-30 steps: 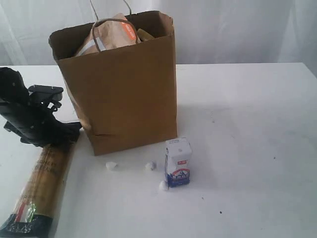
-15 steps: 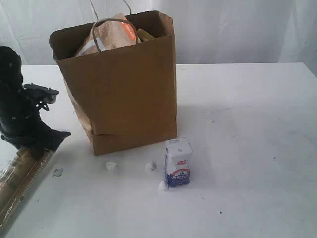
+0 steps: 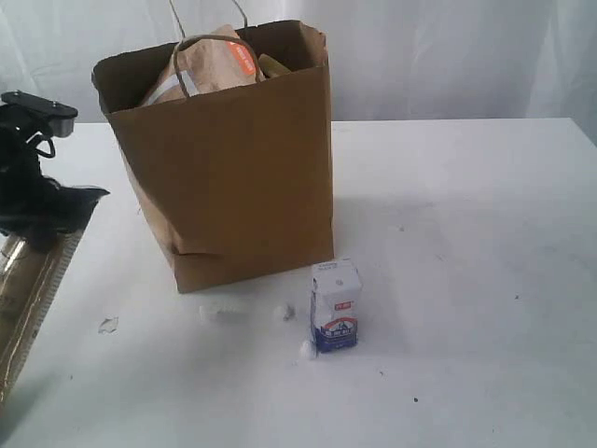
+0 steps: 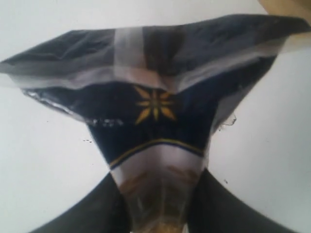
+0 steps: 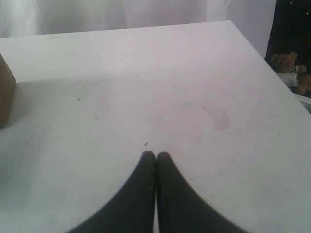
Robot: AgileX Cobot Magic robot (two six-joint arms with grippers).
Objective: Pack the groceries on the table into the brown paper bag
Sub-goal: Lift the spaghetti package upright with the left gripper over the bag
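My left gripper (image 3: 51,210) is shut on the spaghetti packet (image 3: 26,299), which hangs tilted off the table (image 3: 466,233) at the far left. In the left wrist view the packet's dark blue end (image 4: 155,107) sticks out past my left gripper (image 4: 158,184), pinched between both fingers. The brown paper bag (image 3: 233,177) stands upright in the middle with the brown orange-labelled pouch (image 3: 219,61) poking out of its top. A small white-blue carton (image 3: 335,306) stands in front of the bag. My right gripper (image 5: 156,156) hovers shut and empty over bare table (image 5: 146,73); the exterior view does not show it.
Small white scraps (image 3: 284,313) lie on the table in front of the bag, with one more (image 3: 107,325) near the left. A corner of the bag (image 5: 5,92) shows in the right wrist view. The table's edge (image 5: 262,53) runs close to a teddy bear (image 5: 286,63).
My left gripper has closed on the spaghetti packet and lifted it off the table, moving up and to the left. The carton and bag have stayed put.
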